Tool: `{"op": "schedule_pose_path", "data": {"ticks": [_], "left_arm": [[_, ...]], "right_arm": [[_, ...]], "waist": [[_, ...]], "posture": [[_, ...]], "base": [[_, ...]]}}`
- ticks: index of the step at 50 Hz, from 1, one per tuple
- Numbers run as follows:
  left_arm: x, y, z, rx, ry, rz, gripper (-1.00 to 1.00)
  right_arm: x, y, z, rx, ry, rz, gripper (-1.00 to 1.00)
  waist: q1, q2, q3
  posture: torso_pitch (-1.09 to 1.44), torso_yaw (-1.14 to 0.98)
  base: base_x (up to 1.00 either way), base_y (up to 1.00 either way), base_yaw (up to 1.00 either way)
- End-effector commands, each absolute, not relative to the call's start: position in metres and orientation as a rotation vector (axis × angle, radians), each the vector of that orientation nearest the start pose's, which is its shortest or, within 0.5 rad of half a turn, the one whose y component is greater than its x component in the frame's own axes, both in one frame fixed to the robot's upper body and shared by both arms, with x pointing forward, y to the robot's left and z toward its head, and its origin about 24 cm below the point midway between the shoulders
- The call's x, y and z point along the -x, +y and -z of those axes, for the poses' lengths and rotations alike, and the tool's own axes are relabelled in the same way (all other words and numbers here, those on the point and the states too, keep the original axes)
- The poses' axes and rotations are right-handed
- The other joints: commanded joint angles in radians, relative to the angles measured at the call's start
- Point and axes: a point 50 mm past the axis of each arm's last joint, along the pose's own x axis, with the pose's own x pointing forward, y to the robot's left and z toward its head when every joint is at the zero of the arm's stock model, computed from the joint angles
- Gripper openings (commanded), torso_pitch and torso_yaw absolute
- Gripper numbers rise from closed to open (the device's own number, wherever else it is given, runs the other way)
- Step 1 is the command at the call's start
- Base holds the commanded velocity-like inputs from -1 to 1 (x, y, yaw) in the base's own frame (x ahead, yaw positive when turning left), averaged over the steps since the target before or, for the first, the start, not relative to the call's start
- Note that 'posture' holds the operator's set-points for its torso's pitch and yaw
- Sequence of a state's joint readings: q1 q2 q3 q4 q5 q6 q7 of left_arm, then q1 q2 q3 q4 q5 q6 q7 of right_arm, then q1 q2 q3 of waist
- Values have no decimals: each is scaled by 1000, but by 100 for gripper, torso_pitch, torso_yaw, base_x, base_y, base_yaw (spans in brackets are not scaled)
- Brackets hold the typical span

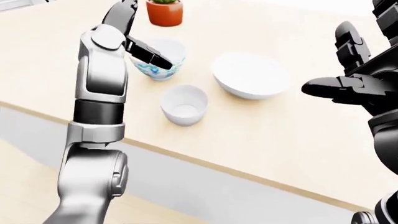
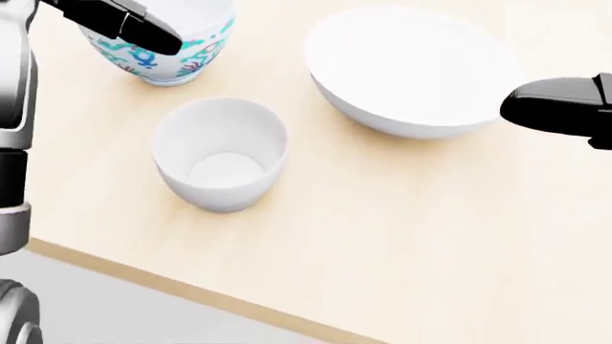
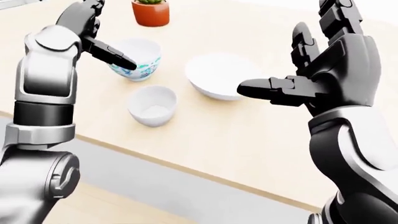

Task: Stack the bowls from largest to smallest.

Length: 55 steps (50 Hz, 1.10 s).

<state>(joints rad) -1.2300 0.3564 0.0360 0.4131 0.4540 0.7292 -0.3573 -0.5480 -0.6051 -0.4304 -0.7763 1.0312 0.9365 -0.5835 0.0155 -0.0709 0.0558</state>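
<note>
On the pale wooden surface (image 2: 430,236) I see three separate bowls. Taking the small, plain white, glossy cup-shaped bowl (image 2: 222,154) as landmark: the wide, shallow white bowl (image 2: 411,68) sits up-right of it, the white bowl with teal and blue patterning (image 2: 186,54) up-left. My left hand (image 3: 102,44) hovers by the patterned bowl, fingers released. My right hand (image 3: 311,70) is spread open above the surface. A terracotta plant pot (image 3: 150,12) stands beyond.
</note>
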Motion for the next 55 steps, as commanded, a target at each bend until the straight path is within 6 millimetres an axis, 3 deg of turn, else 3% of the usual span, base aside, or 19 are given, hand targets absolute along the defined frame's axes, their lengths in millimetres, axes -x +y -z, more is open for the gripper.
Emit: {"op": "schedule_pose_path", "data": {"ticks": [1, 15, 36, 47, 50, 52, 55], "left_arm": [[-383, 168, -339, -659, -148, -72, 100], [-402, 159, -328, -854, -151, -55, 100], [-422, 152, -281, -940, -101, -50, 99], [-427, 157, -260, -1005, -64, -67, 67], [-428, 156, -258, -1016, -63, -67, 66], [-428, 155, -256, -1023, -56, -63, 29], [-428, 156, -256, -1028, -54, -62, 25]], "right_arm": [[-219, -208, -304, -103, -465, 80, 100], [-218, -213, -305, -117, -469, 97, 100], [-220, -214, -298, -123, -460, 105, 100], [-221, -215, -293, -126, -457, 109, 100], [-221, -214, -292, -127, -453, 109, 100], [-222, -216, -292, -127, -455, 112, 100], [-222, -216, -292, -128, -456, 113, 100]], "waist": [[0, 1, -29], [4, -5, -38], [2, -1, -42], [-1, 2, -42], [-1, 2, -42], [-1, 3, -43], [-2, 3, -43]], "posture": [[0, 0], [0, 0], [0, 0], [0, 0], [0, 0], [0, 0], [0, 0]], "base": [[0, 0, 0], [0, 0, 0], [0, 0, 0], [0, 0, 0], [0, 0, 0], [0, 0, 0], [0, 0, 0]]}}
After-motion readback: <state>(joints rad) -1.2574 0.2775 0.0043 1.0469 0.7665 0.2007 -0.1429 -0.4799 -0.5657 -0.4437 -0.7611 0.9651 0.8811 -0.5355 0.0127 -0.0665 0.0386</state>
